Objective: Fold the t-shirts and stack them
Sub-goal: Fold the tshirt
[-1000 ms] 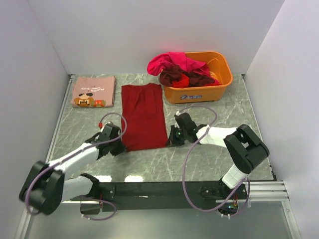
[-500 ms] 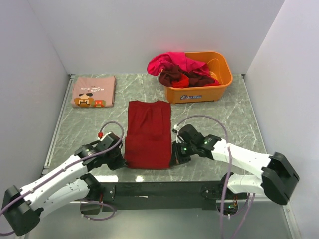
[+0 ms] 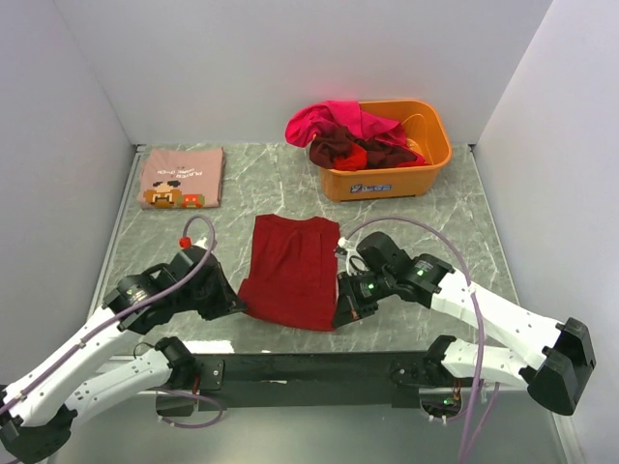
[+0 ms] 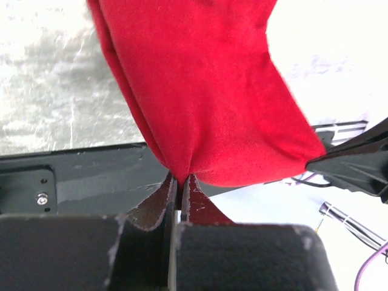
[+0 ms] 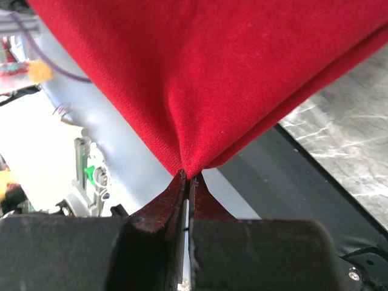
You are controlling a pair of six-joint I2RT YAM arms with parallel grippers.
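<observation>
Marble table [image 3: 426, 217], dark red tee [image 3: 290, 271] pinched by left gripper [image 4: 180, 183] and right gripper [image 5: 186, 178], clamped corners clear only at wrists.

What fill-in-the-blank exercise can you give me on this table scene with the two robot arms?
The left gripper and the right gripper each hold a near corner of the plain dark red cotton t-shirt with ____ jaws.
The folded dusty pink cotton t-shirt with pixel-art print lies at the far ____ corner of the grey marble table.
The heap of crumpled red and magenta shirts fills the ____ plastic tub.
Missing words: shut; left; orange.
</observation>
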